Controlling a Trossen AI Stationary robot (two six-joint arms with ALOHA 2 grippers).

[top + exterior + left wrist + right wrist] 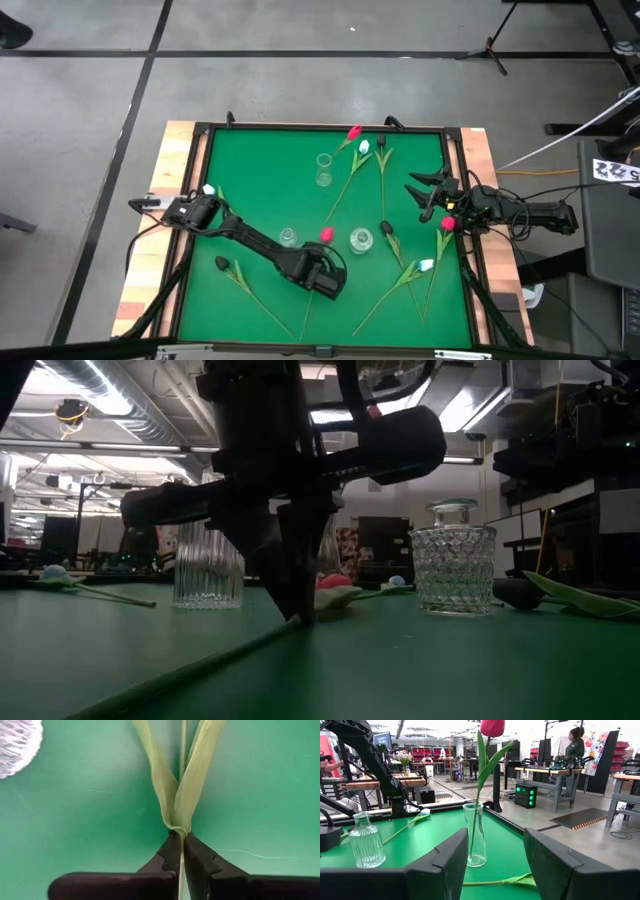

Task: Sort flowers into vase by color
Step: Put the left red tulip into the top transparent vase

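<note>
A red-pink tulip (326, 236) lies on the green table between a ribbed glass vase (288, 237) and a diamond-cut vase (361, 240). My left gripper (319, 264) stands over its stem, pointing down, and is shut on it. A tall clear vase (323, 170) holds another red-pink tulip (491, 727) upright. My right gripper (430, 195) is open and empty at the table's right side, facing that vase (475, 835). Near it lies a third red-pink tulip (447, 224). White tulips (427, 265) (364, 147) (208, 189) and near-black tulips (222, 264) (386, 228) lie flat on the table. My left gripper pinches the red-pink tulip's stem between its two fingers, just below where the two leaves branch off (178, 831). The fingers come from above, pointing down (297, 615), and lie across the stem. The stem's lower end (180, 675) runs along the table.
The table has a raised black frame (205, 130) and wooden side boards. The ribbed vase (208, 570) and the diamond-cut vase (453, 565) stand close on either side of my left gripper. Long stems cross the near right part of the table.
</note>
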